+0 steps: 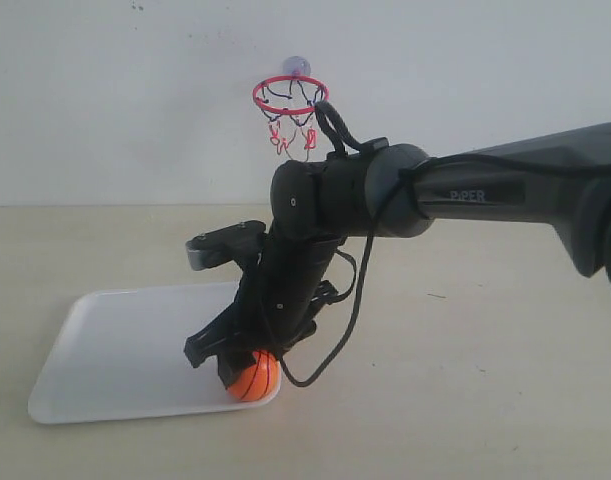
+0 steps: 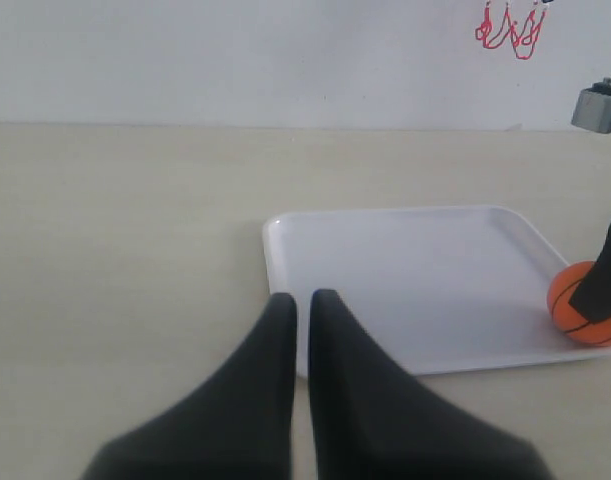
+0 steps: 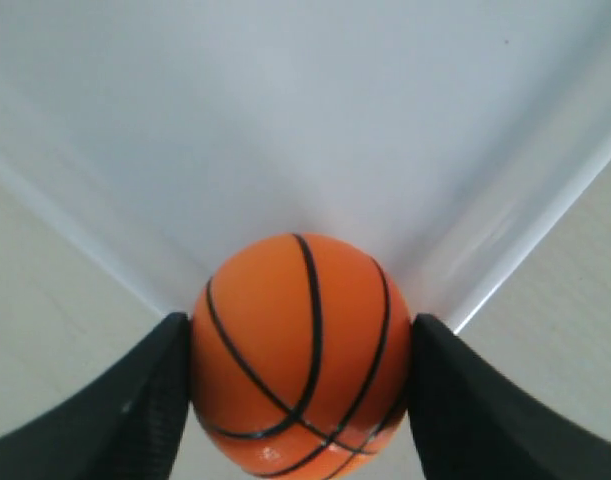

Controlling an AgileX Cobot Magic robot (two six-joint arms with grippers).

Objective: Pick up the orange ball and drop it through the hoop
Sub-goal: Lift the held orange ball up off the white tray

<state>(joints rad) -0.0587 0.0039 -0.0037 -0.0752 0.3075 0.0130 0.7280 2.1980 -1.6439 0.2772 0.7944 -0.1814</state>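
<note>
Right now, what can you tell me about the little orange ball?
The orange ball is a tiny basketball, round and smooth-looking, with thin black seam lines. It sits in a corner of the white tray. The right tool has one black finger touching each side of it.

The exterior view stands low and off to one side, looking level across the desk [image 1: 465,400] at the white wall [image 1: 105,100]. From middle distance it takes in the white tray [image 1: 115,350], the hoop [image 1: 290,105] and the right arm [image 1: 505,190] entering from the right.

The left wrist view sits just above the desk, facing the same wall past the left arm's jaws, with the tray close ahead.

The right wrist view looks steeply down from very near, between the right arm's jaws.

All three share the tray corner holding the orange ball [image 3: 300,350]. The first two also share the hoop's net [image 2: 510,28].
</note>
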